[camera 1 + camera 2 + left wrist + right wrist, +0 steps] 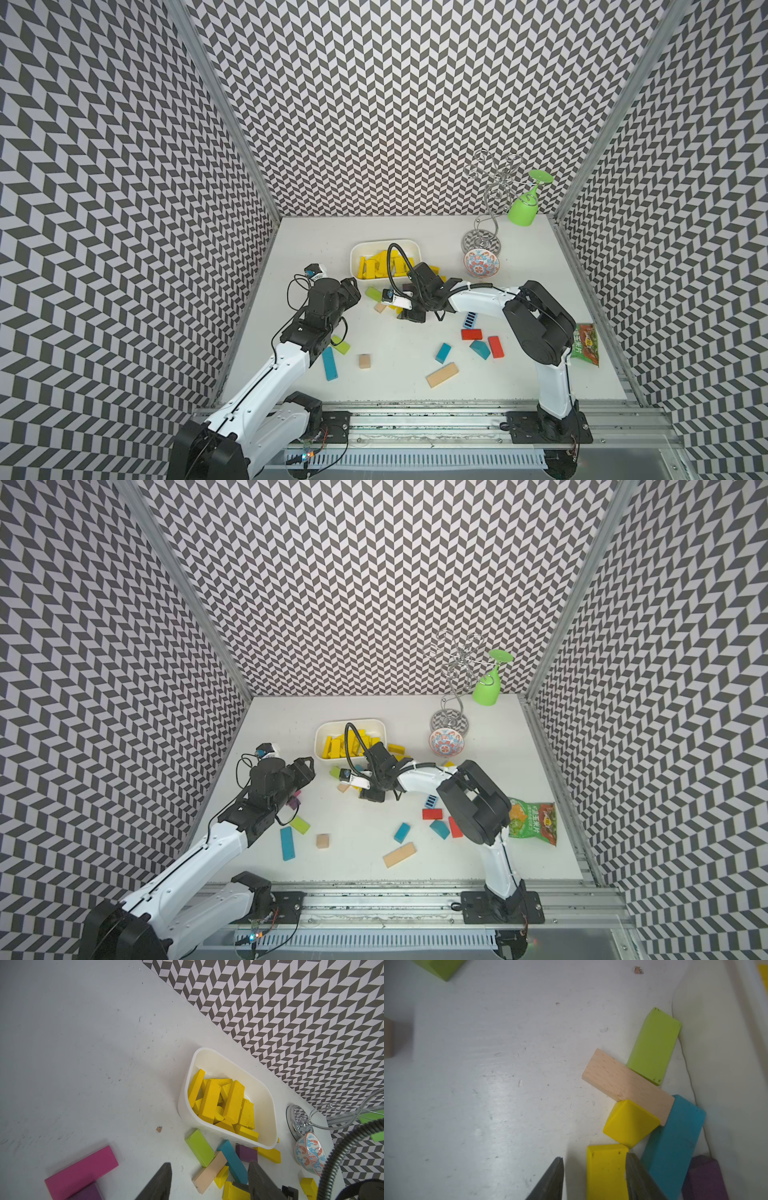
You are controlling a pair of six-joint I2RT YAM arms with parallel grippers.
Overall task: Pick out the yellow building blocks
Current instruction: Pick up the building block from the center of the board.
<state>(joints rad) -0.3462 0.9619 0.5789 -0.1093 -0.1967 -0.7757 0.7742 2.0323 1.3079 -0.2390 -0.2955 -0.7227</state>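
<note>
Yellow wooden brick (606, 1172) between parted right fingers (637, 1178), one touching | yellow wedge (631, 1123) ahead, teal bar (675, 1147) just outside | left fingers (160, 1184) parted, empty

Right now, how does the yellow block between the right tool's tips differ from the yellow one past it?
The yellow bar is a flat-topped rectangle; the yellow wedge has sloping faces meeting at a ridge. The bar lies between the open jaws of the right tool; the wedge lies beyond, touching the pale wooden block. Both are yellow and rest on the table.
</note>
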